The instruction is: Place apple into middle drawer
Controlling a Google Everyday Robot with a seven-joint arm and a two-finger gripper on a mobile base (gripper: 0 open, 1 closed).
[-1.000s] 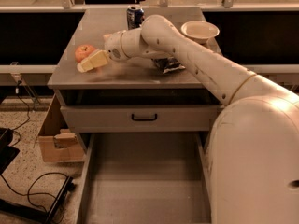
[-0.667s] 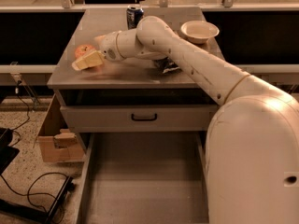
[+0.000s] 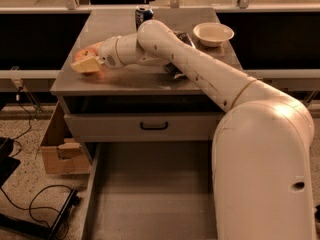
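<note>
The apple (image 3: 86, 52), red-orange and small, sits at the left edge of the grey counter top (image 3: 125, 81). My gripper (image 3: 83, 64) is right at the apple, in front of it and touching or nearly touching it, and hides its lower part. The arm reaches across the counter from the right. The middle drawer (image 3: 150, 194) is pulled out wide below the counter, with a bare grey floor and low side walls. Nothing lies in it.
A white bowl (image 3: 213, 33) stands at the back right of the counter and a soda can (image 3: 143, 15) at the back middle. A dark packet (image 3: 174, 69) lies behind the arm. The shut drawer front has a black handle (image 3: 154, 126). A cardboard box (image 3: 59, 154) and cables (image 3: 30, 199) are on the floor at left.
My gripper has moved left across the counter and has closed in on the apple, now covering its lower part. The apple has barely moved.
</note>
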